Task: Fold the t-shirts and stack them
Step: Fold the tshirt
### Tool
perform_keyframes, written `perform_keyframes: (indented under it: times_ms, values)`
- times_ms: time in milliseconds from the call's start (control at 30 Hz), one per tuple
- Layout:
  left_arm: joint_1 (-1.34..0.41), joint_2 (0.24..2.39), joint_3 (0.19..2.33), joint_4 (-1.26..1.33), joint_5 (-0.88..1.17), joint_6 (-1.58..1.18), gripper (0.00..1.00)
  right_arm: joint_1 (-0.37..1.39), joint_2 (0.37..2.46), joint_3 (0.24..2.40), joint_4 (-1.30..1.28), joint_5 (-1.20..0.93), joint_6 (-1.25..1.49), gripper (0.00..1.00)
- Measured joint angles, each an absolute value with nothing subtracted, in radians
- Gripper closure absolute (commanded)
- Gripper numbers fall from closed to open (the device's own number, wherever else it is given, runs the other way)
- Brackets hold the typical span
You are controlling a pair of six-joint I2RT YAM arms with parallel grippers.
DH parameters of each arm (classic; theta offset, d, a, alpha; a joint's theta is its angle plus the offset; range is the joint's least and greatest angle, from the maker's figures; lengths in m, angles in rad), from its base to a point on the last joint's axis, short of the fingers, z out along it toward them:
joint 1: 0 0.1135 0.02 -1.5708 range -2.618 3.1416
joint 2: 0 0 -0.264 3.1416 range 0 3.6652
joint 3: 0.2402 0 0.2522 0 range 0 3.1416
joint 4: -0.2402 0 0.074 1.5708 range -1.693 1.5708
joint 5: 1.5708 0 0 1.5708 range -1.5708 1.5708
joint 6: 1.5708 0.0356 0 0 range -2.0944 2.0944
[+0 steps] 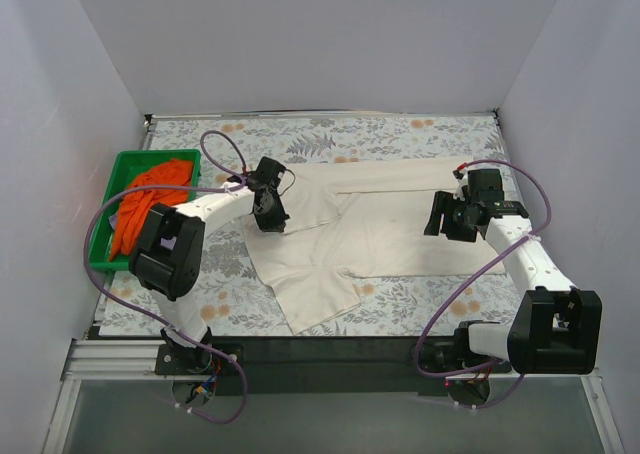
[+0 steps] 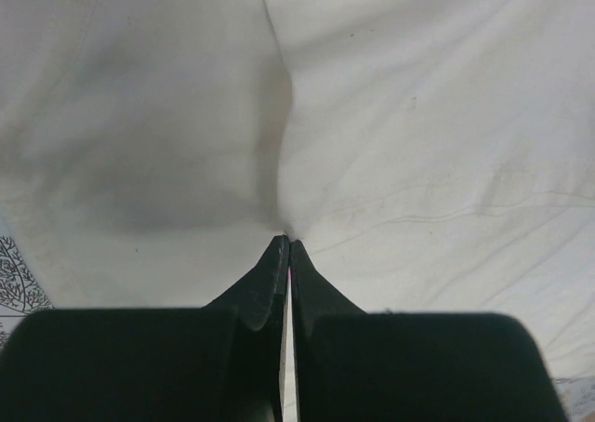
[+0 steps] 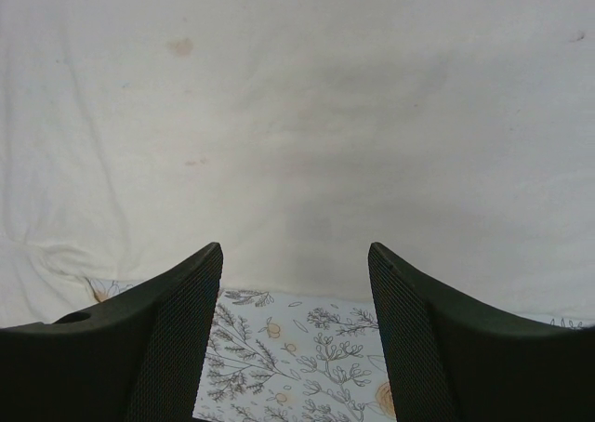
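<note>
Lying lengthwise left-to-right, cream t-shirt [image 1: 390, 236]

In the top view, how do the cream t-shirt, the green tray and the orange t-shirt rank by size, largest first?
1. cream t-shirt, clearly largest
2. green tray
3. orange t-shirt, bunched in the tray

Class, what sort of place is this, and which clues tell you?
Probably a robot test cell: plain white walls enclose a floral-patterned table, with white-and-black left arm and right arm bolted at its edge.
</note>
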State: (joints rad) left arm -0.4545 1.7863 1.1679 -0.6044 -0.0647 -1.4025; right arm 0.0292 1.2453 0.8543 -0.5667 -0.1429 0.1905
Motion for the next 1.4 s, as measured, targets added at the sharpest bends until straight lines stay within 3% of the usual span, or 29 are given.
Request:
perform_keyframes:
  times_ms: [200, 333, 367, 567, 933, 1400]
  values:
    - [-0.455, 1.782, 1.167, -0.641, -0.014, -1.441, 0.97, 0.029, 1.245, 0.854, -0.567, -0.133, 0.186, 0.40]
    - [-0.455, 1.769, 1.157, -0.651, 0.006, -1.459, 0.77, 0.029, 1.242, 0.854, -0.567, -0.125, 0.187, 0.39]
    - [-0.455, 1.766, 1.154, -0.657, 0.007, -1.460, 0.67, 0.029, 1.242, 0.854, -0.567, -0.117, 0.187, 0.38]
    - [-0.450, 1.726, 1.142, -0.703, -0.024, -1.464, 0.50, 0.023, 1.244, 0.854, -0.597, 0.013, 0.215, 0.33]
    - [-0.334, 1.460, 0.915, -0.786, -0.071, -1.449, 0.50, -0.267, 1.273, 0.793, -0.662, 0.127, 0.305, 0.38]
    - [-0.342, 1.399, 0.733, -0.731, -0.001, -1.464, 0.52, -0.369, 1.272, 0.715, -0.637, 0.092, 0.368, 0.39]
